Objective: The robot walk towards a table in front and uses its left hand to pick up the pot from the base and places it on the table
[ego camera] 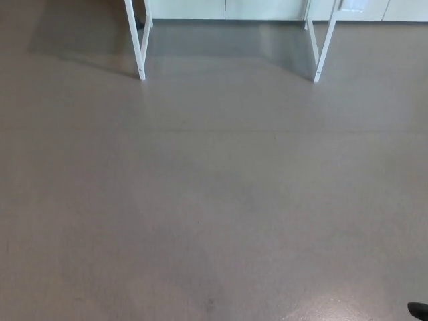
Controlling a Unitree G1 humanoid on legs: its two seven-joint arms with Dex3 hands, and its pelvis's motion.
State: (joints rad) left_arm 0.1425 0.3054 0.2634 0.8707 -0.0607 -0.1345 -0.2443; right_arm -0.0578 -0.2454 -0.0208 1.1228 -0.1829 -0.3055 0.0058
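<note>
**Status: approach phase, no manipulation begun.**

1. Field of view. The head camera is pitched down at the floor [214, 200], a plain grey-brown surface that fills nearly all of the frame. The robot stands well back from the work area, so only the lower structure of the table is visible.

2. Table. Two white front legs appear at the top edge: the left table leg [140, 50] and the right table leg [322, 50]. Each slants slightly inward toward its foot. The tabletop lies above the frame edge. Behind the legs runs a row of pale cabinet fronts [261, 8].

3. Task object. The pot and its base are not visible. By judgement, they sit on the tabletop, beyond the upper edge of the picture.

4. Left hand. Not in the frame, so its state cannot be reported. This fits a walking stage, in which the arm need not be raised until the table is within reach.

5. Right hand. A small dark shape [418, 310] enters at the bottom right corner. It may be the edge of the right hand, but too little shows to confirm this or to tell how the hand is set.

6. Next requirement. By judgement, the robot must close the gap to the table and centre itself between the two legs. It must then raise its view until the pot and base can be located.
</note>
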